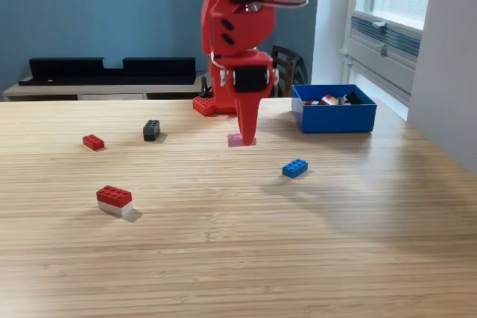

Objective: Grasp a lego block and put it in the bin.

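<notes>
Lego block [237, 139], small and pink, is held in my gripper above the table [238, 258] mid-way in the exterior view, left of the bin [333, 118], and looks light, stiff and slick, best pinched across its flat sides, with the gripper [245, 138] down upon it, though I cannot tell its jaw opening.

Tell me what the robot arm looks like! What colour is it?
The arm is bright red plastic, built from chunky blocks with black rectangular motors set into them. Its gripper narrows to a long red point, and a red base sits on the wooden table.
</notes>
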`<state>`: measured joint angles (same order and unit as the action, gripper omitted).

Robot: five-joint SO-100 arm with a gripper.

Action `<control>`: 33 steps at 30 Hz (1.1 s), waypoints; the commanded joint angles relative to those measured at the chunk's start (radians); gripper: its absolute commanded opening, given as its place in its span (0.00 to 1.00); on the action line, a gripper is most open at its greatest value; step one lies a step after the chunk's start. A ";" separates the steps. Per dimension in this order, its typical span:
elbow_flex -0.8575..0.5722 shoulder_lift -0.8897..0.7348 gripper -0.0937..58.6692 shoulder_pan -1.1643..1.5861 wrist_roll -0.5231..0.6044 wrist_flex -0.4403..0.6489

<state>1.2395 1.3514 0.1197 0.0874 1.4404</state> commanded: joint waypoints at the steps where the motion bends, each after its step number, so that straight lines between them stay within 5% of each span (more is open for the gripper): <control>1: 0.034 0.273 0.00 0.123 0.040 0.057; 17: 0.115 0.388 0.00 0.753 0.285 0.149; 33: 0.100 0.383 0.00 1.058 0.281 0.152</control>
<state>1.3821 1.6582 1.1428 0.3804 1.5769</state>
